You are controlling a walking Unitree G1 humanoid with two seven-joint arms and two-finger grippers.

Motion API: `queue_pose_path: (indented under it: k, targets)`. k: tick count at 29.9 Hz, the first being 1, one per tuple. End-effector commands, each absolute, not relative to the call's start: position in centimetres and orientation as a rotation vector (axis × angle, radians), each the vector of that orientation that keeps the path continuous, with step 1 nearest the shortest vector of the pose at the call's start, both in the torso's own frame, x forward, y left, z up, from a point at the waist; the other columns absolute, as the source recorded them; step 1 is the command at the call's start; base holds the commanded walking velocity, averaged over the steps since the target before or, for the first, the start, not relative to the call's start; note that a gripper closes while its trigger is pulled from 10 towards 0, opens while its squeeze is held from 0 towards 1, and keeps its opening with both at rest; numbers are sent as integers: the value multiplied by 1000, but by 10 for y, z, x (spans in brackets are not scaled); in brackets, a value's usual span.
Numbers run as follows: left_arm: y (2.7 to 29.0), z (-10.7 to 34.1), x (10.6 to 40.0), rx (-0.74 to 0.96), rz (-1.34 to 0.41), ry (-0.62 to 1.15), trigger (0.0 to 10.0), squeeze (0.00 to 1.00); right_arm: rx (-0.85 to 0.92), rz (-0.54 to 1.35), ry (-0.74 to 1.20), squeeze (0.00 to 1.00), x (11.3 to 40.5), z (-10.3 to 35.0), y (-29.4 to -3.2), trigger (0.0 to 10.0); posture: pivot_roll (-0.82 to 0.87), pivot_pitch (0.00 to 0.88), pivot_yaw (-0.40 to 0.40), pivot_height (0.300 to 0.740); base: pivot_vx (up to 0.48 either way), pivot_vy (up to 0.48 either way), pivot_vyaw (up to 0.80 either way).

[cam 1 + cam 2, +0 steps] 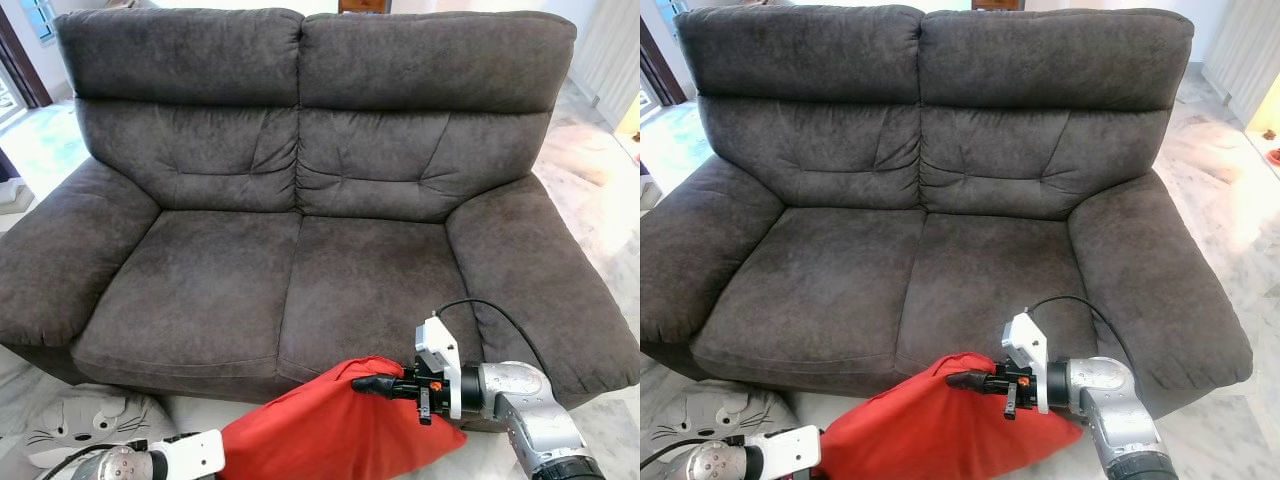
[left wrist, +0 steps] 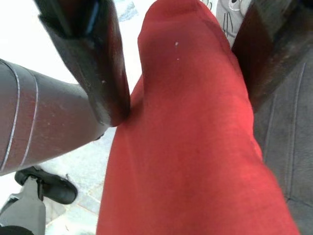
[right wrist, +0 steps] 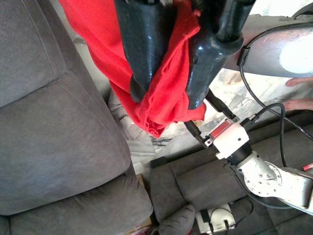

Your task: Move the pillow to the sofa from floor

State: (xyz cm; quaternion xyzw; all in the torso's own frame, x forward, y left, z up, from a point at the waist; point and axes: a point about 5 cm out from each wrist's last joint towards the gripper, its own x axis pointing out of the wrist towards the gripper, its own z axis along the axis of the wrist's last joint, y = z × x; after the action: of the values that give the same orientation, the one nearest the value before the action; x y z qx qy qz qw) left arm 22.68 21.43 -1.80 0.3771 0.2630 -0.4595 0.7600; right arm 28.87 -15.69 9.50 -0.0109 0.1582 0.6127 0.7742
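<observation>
Right pincer (image 1: 366, 385) pinching and left pincer (image 2: 181, 73) open around the plain red, softly creased pillow (image 1: 320, 430) before the grey sofa (image 1: 230, 290).

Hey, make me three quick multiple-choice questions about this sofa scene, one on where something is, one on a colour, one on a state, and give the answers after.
1. Where is the grey cat-face cushion?
A. On the sofa seat
B. On the floor by the sofa's front left corner
C. On the right armrest

2. What colour is the pillow being carried?
A. Red
B. Blue
C. Grey

3. What is the right gripper doing?
A. Hanging open
B. Resting on the armrest
C. Shut on the pillow

Answers:
1 B: the cat-face cushion lies on the floor below the sofa.
2 A: the pillow is plainly red.
3 C: the right gripper pinches red fabric between its fingers.
</observation>
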Motion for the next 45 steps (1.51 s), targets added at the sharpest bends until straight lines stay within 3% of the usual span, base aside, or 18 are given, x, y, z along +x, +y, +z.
queue_pose_path:
  k: [1, 45]
  targets:
    - [217, -22, 221, 831, -1016, 601, 0, 0, -43, 1380, 191, 0, 296, 123, -146, 10000, 93, 119, 27, 740, 0, 0, 0]
    - [212, -24, 222, 900, -1070, 599, 0, 0, -47, 1374, 204, 0, 294, 116, -142, 10000, 91, 116, 30, 740, 0, 0, 0]
